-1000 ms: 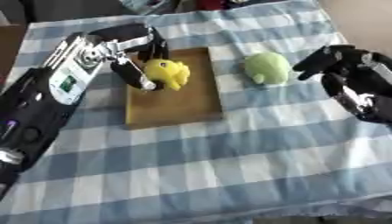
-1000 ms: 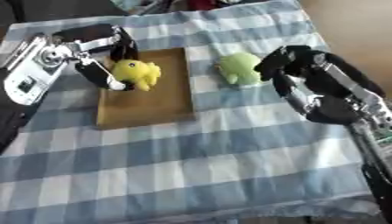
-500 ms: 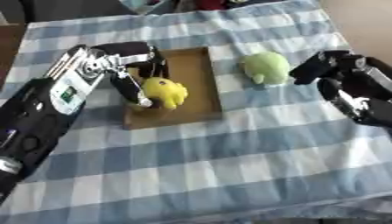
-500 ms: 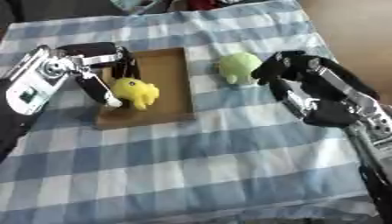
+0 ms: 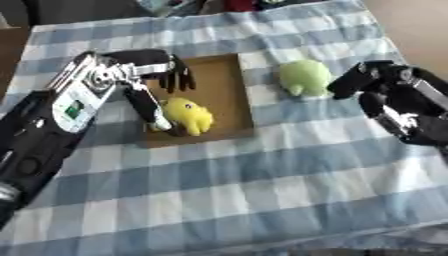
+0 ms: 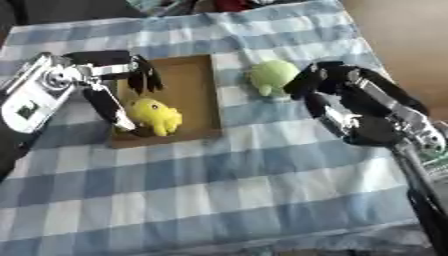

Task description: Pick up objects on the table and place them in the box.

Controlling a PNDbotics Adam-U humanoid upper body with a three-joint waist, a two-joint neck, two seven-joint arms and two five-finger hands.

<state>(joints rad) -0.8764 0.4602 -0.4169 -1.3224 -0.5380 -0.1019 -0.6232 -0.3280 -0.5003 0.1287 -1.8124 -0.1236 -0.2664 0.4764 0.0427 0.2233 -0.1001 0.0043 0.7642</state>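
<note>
The left hand (image 5: 149, 80) hangs over the shallow brown box (image 5: 223, 87), fingers spread and pointing down, thumb reaching to the yellow toy (image 5: 189, 116) – whether it touches is unclear. The toy lies in the near part of the box, close to its front wall. The right hand (image 6: 328, 95) sits just beside the green toy (image 6: 273, 76) on the blue-and-white checked tablecloth (image 5: 262, 185), fingers curled but closed on nothing – the toy rests right of the box, outside it.
</note>
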